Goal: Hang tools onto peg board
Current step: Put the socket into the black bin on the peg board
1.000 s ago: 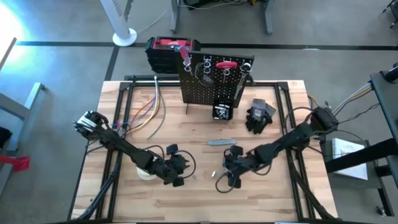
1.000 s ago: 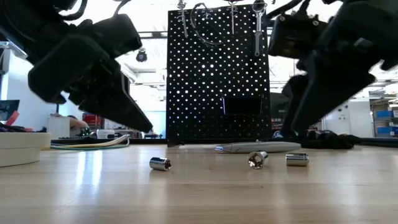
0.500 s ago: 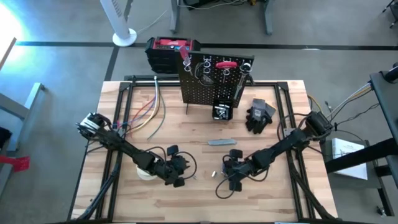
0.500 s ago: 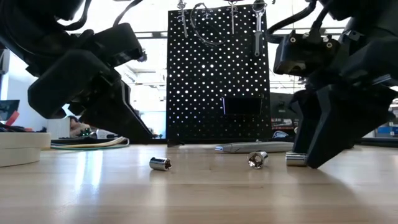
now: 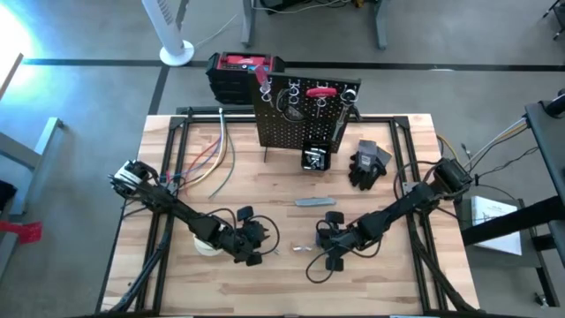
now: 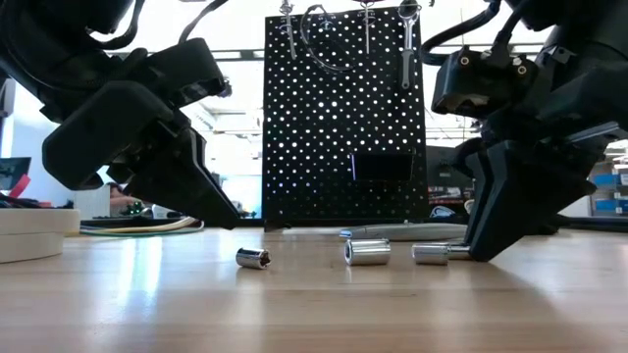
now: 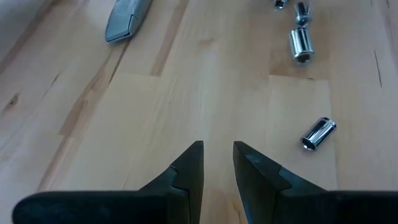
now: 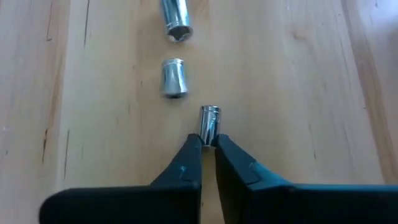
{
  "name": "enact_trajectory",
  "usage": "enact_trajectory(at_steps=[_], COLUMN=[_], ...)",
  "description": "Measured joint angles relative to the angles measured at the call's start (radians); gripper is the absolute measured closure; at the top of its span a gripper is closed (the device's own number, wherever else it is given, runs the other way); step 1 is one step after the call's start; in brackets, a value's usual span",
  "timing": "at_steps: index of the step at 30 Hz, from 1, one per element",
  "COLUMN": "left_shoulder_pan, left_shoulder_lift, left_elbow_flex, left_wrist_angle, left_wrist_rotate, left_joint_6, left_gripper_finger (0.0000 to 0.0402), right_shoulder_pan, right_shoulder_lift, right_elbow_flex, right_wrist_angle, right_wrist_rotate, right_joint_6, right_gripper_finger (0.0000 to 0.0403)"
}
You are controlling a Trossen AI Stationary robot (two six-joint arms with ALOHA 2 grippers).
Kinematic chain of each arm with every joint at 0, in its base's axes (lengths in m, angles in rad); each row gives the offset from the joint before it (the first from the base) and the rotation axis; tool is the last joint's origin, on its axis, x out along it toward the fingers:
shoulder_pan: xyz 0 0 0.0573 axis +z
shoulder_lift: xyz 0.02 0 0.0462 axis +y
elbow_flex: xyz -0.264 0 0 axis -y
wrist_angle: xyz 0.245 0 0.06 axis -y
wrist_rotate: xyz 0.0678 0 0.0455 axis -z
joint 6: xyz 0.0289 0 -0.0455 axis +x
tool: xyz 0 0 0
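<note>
The black peg board [image 5: 305,110] stands at the table's far side, with a wrench [image 6: 407,49] and a red-handled tool [image 5: 320,90] hanging on it. Three short silvery sockets lie on the wood in the right wrist view. My right gripper [image 8: 208,142] is low over the table's near middle and shut at the nearest socket [image 8: 209,121]. My left gripper [image 7: 217,155] hovers left of it, open and empty, with another socket [image 7: 318,132] lying ahead of it. A grey flat tool [image 5: 315,201] lies in front of the board. My right gripper holds nothing, and the socket [image 8: 209,142] lies just ahead of its two fingertips. The fingers come slanting down from the table's right and point along the socket. It lies on its side on the table [image 6: 430,254].
A whitish tape roll [image 5: 207,246] sits under my left arm. Black gloves [image 5: 369,163] lie at the right of the board, and a small black bin [image 5: 315,159] stands at its foot. Coloured cables [image 5: 212,155] run at the far left. A red-and-black box [image 5: 238,75] stands behind the board.
My right gripper has come down toward the table and shut at the nearest socket. That socket has slid a little toward the table's left. The socket beside it, which stood tilted, now lies on its side farther left.
</note>
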Motion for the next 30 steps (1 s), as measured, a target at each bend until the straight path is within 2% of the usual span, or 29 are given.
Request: enact_trajectory(at_steps=[8, 14, 20, 26, 30], left_shoulder_pan=[0.000, 0.000, 0.003, 0.007, 0.006], left_shoulder_lift=[0.000, 0.000, 0.000, 0.000, 0.000], left_elbow_flex=[0.000, 0.000, 0.000, 0.000, 0.001], left_wrist_angle=[0.000, 0.005, 0.011, 0.012, -0.002], left_wrist_rotate=[0.000, -0.001, -0.001, 0.000, 0.006], left_joint_6=[0.000, 0.000, 0.003, 0.003, -0.018], left_gripper_finger=[0.0325, 0.0325, 0.0325, 0.0325, 0.0325], right_shoulder_pan=[0.000, -0.020, -0.145, -0.324, -0.376], right_shoulder_lift=[-0.022, -0.129, -0.254, -0.355, -0.374], right_elbow_flex=[0.005, 0.029, 0.028, 0.029, 0.029], right_wrist_angle=[-0.023, -0.056, -0.065, -0.045, -0.005], right_wrist_rotate=[0.051, 0.199, 0.298, 0.339, 0.244], right_joint_6=[-0.012, -0.095, -0.161, -0.181, -0.192], right_gripper_finger=[0.0398, 0.0400, 0.0400, 0.0400, 0.0401])
